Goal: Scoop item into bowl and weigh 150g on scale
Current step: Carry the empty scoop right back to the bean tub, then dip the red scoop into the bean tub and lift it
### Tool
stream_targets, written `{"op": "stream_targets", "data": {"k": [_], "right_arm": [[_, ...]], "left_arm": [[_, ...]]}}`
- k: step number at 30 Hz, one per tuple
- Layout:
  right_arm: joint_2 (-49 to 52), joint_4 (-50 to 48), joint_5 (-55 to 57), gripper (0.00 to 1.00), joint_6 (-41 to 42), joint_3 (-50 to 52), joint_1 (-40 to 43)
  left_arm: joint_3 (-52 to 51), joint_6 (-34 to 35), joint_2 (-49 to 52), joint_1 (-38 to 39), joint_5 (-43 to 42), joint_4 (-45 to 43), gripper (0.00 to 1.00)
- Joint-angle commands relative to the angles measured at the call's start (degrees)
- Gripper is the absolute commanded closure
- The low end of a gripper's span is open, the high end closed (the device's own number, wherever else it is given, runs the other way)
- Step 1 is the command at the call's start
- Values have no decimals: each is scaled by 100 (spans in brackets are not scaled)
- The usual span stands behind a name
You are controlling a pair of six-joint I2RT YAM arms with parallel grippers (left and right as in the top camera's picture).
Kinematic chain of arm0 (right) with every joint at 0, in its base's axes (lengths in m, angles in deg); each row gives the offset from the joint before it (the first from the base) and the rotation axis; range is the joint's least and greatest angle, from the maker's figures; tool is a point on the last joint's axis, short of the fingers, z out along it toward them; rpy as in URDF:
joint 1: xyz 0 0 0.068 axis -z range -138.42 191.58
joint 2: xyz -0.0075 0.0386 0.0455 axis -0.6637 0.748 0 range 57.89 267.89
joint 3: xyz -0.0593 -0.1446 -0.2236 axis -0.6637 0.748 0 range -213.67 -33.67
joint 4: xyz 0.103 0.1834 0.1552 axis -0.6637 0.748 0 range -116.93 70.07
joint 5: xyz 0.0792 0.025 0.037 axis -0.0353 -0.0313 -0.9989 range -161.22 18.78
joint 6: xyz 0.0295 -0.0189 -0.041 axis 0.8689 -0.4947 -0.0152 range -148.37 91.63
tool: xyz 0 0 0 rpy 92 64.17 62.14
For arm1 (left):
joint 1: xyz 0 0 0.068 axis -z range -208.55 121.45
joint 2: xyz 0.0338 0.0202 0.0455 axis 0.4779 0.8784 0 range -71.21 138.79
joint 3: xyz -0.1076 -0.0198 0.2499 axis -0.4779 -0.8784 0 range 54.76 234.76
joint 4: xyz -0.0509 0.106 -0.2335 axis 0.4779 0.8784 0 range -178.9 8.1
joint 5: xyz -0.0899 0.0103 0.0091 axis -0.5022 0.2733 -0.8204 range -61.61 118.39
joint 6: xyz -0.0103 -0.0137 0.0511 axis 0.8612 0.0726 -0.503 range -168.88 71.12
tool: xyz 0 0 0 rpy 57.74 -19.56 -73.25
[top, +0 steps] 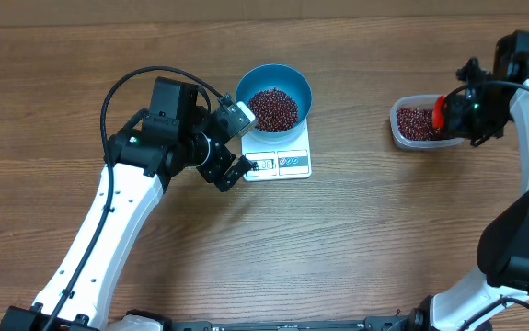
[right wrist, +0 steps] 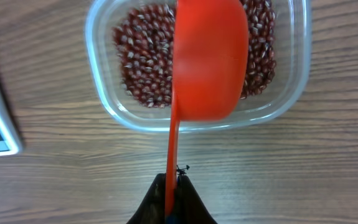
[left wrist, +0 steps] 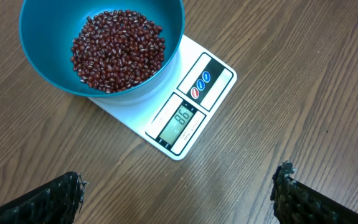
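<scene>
Table (top: 356,230): wood-grain top, both arms over it, well apart.

Left gripper (top: 241,142) (left wrist: 175,193): released, jaws spread wide and holding nothing. It hangs at the left edge of the scale (top: 292,156) (left wrist: 197,87), pointed toward it. In the wrist view both fingertips frame bare table in front of the scale, touching nothing.

Right gripper (top: 448,112) (right wrist: 172,186): clenched on the thin handle of an orange-red scoop (top: 439,110) (right wrist: 210,62). The scoop head is over the tub (top: 397,124) (right wrist: 104,99). Only its back shows, so its load cannot be told, nor whether it touches the contents below.

Bowl (top: 246,87) (left wrist: 42,37): blue, round and upright, seated on the far end of the scale, leaving the near strip uncovered. It holds a heap of dark red-brown beans (top: 273,108) (left wrist: 117,51) covering the floor, well below the rim.

Scale: white, flat on the table. The display (left wrist: 182,117) is lit and appears to read 86. The buttons (left wrist: 200,84) sit beside it.

Tub: clear plastic with rounded corners, at the right side of the table, well apart from the scale. A layer of the same beans lies inside.
</scene>
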Motion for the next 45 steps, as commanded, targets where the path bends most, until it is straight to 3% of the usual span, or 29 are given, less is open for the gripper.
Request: {"op": "stream_targets", "data": {"k": [1, 15, 27, 45], "right_arm": [[-26, -254, 136, 96, -63, 295, -4], [-15, -1445, 133, 96, -61, 1071, -9], [382, -1528, 50, 96, -57, 1126, -234], [619, -1327, -1628, 96, -181, 1126, -229]], "left_arm": [[-26, 81, 24, -9, -35, -11, 0], [-26, 81, 24, -9, -31, -11, 0], [-26, 81, 24, -9, -35, -9, 0], [-26, 81, 24, -9, -35, 2, 1]]}}
